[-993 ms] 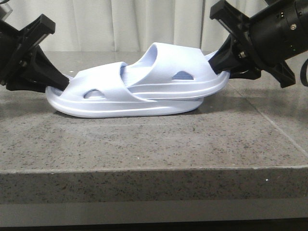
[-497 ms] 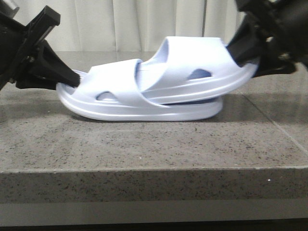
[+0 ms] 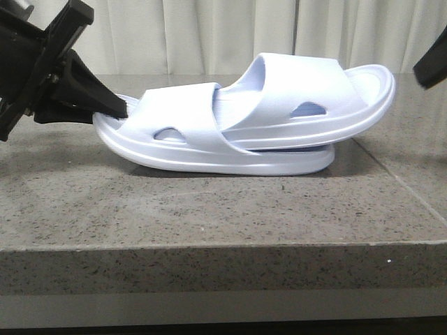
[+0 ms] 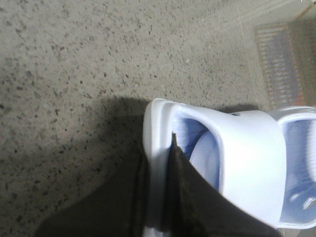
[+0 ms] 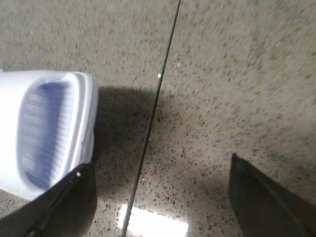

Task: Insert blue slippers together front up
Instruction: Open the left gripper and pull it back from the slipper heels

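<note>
Two pale blue slippers lie nested on the grey stone table point(image 3: 209, 209). The lower slipper point(image 3: 209, 157) lies flat. The upper slipper point(image 3: 314, 94) has one end tucked under the lower one's strap and its right end tilted up. My left gripper point(image 3: 117, 108) is shut on the rim at the lower slipper's left end. The left wrist view shows its fingers clamped on that rim point(image 4: 157, 158), with the strap point(image 4: 247, 168) beyond. My right gripper point(image 3: 433, 66) is at the right edge, apart from the slippers. The right wrist view shows it open point(image 5: 161, 163) and empty, with the upper slipper's end point(image 5: 44, 133) beside one finger.
A thin seam point(image 5: 158, 98) runs across the table to the right of the slippers. The table's front edge point(image 3: 223, 244) is close to the camera. A pale curtain point(image 3: 209, 35) hangs behind the table.
My right gripper has let go of the upper slipper and pulled away up and to the right. The nested slippers and my left gripper have shifted to the right.
</note>
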